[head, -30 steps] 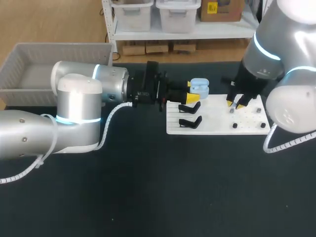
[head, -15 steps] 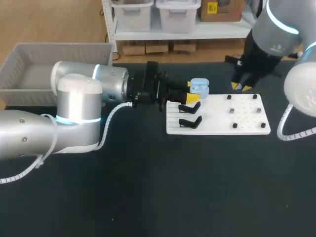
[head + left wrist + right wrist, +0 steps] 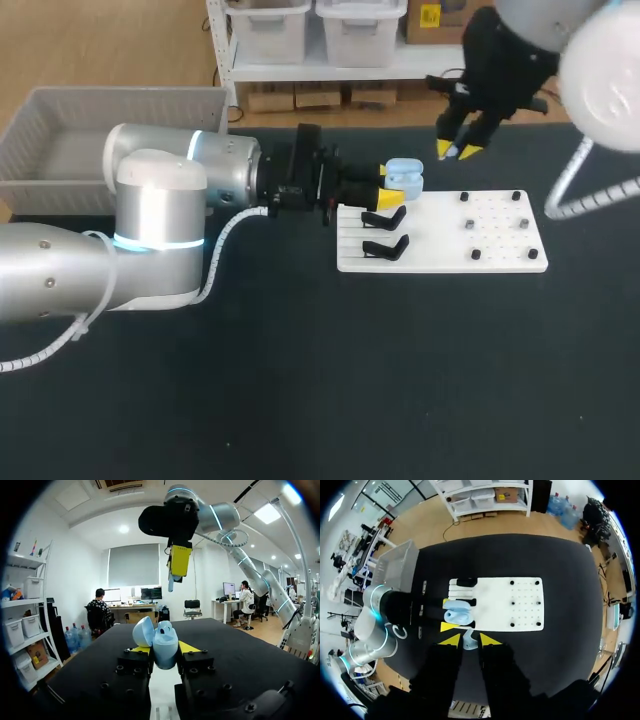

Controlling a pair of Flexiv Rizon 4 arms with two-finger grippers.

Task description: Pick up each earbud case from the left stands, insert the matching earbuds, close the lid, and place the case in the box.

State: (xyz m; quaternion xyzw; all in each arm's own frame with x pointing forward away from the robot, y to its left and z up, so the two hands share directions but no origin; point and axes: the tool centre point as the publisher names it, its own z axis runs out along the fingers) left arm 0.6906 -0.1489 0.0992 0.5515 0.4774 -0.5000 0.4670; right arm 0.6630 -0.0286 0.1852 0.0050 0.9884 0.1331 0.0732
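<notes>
Dark bench (image 3: pixel 300 400) stretching wide toward its near edge, white board (image 3: pixel 440 245) right of middle, left gripper (image 3: pixel 389 189) clamped on the open pale-blue earbud case (image 3: pixel 404 176) at the board's far left corner, right gripper (image 3: pixel 457 152) high over the board's far edge, pinching a small earbud (image 3: pixel 468 641), grey box (image 3: pixel 60 130) at the far left edge.

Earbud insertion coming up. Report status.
Left gripper: jaws shut on earbud case, lid open. Right gripper: jaws shut on earbud, hanging high to the right of the case. Nothing between them.
</notes>
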